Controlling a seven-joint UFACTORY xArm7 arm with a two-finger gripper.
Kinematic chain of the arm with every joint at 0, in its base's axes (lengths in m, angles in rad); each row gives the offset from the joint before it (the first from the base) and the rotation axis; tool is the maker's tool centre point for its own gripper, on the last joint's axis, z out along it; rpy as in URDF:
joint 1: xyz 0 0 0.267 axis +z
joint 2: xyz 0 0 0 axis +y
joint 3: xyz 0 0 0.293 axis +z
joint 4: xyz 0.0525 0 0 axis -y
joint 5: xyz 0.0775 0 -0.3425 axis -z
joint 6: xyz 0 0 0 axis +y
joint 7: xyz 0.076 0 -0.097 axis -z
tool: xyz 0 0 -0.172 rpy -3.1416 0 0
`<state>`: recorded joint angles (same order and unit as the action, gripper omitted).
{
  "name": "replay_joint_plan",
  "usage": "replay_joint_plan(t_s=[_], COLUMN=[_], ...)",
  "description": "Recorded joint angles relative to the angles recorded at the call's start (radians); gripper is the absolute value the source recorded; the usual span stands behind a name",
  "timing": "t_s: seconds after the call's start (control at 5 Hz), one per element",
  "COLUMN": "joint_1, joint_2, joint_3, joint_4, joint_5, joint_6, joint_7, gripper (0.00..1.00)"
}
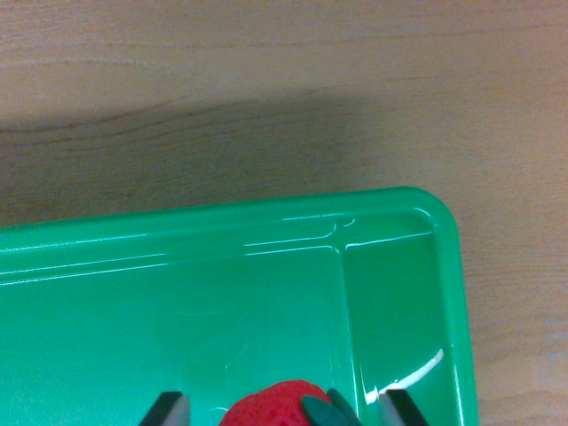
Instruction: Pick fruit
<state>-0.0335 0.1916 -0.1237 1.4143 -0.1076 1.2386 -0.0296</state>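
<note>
While the gripper (288, 415) stands wide open, its fingertips (174, 410) flank the strawberry (271, 408) without touching it. Fruit lies in the green tray (448, 266), near its right edge. Likely light, soft, bruisable: grip the red body sides gently, below the leaves (324, 410).

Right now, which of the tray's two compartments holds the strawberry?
The wide compartment at the wrist view's left; the strawberry sits left of the dividing ridge, not in the narrow compartment.
</note>
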Motion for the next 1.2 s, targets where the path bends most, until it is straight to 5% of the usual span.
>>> replay_joint_plan(t_s=[0.2, 1.2], joint_1=[0.0008, 0.0020], joint_2=[-0.016, -0.044], joint_3=[0.000, 0.000], joint_4=[0.023, 0.062], joint_5=[0.0003, 0.0007], joint_6=[0.039, 0.105], joint_7=[-0.004, -0.009], gripper=[1.00, 1.00])
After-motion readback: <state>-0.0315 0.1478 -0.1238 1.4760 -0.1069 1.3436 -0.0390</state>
